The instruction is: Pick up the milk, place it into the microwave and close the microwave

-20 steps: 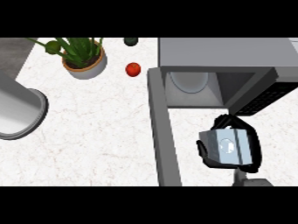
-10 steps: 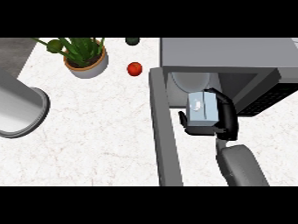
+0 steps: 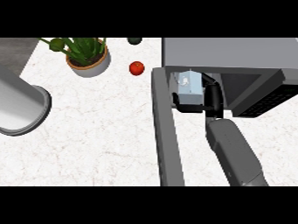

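Note:
The milk (image 3: 190, 87), a pale blue-grey carton with a white top, hangs at the mouth of the open microwave (image 3: 241, 57). My right hand (image 3: 209, 98) is curled round the carton from its right side, with its grey forearm running down to the lower edge. The microwave door (image 3: 165, 131) stands swung open, reaching toward me just left of that arm. A thick grey cylinder stands at the left edge, and my left hand is out of the picture.
A potted green plant (image 3: 85, 54) stands at the back left of the white counter. A red tomato (image 3: 136, 68) lies beside the microwave's left corner. A dark round object (image 3: 134, 40) sits at the back edge.
My right hand has carried the milk up and leftward, from over the counter to the microwave's opening.

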`<state>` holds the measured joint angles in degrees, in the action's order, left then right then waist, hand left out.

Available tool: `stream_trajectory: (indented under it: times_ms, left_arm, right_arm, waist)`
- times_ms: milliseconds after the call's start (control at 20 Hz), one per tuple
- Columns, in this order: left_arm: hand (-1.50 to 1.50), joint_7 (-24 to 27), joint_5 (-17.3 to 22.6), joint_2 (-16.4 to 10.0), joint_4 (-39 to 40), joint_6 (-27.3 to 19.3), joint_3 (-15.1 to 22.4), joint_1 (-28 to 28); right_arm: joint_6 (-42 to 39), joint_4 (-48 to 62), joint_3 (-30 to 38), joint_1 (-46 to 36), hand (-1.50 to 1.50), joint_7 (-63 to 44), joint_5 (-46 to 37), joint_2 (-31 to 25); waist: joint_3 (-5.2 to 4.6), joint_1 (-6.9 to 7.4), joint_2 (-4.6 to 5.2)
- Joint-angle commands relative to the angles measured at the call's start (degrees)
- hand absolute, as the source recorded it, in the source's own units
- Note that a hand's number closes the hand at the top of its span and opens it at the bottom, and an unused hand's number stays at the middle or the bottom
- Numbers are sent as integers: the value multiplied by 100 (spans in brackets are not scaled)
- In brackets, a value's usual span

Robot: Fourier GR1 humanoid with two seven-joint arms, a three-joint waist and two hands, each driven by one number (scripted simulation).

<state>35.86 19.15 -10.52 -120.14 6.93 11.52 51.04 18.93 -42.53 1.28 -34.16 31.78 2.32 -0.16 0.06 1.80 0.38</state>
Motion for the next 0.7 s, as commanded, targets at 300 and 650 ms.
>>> stream_trajectory:
  times_ms: [300, 650]
  left_arm:
    - [-150, -3, -139, 80, 33, 7, 123, -138]
    - [-150, 103, -33, -61, 192, 263, -8, -201]
  right_arm:
    - [735, 2316, 486, -1307, 150, 632, -369, -309]
    - [759, 2944, 599, -1552, 150, 1022, -499, -828]
  waist:
    - [9, 231, 104]
    - [17, 368, 193]
